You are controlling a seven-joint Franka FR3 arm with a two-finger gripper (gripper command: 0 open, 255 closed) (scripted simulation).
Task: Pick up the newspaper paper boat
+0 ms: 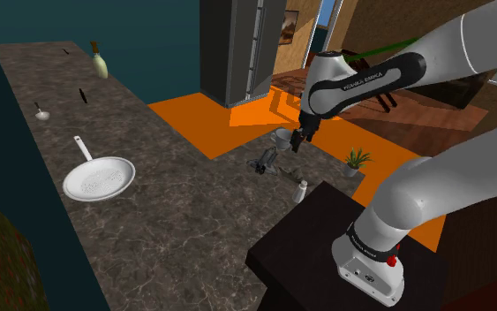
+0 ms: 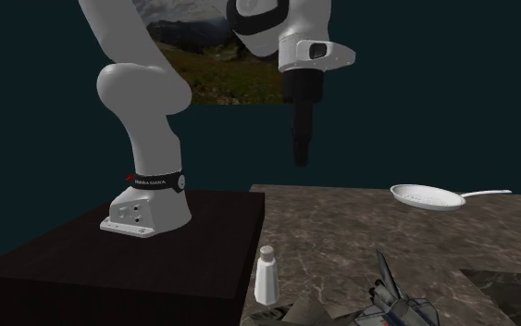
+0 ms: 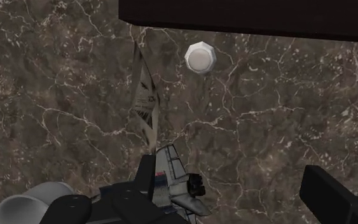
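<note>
Approach step: the gripper [image 1: 297,141] hovers open and empty at the shoulder view's centre; next, descend around the newspaper paper boat [image 3: 144,95].

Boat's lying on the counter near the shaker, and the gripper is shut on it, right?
No: the wrist view shows the gripper open, not touching the boat. The boat does lie on the counter near the shaker.

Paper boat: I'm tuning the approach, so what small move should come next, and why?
Probably shift the open gripper sideways until the paper boat sits between its fingers: it lies ahead of one finger, next to a toy spacecraft.
</note>
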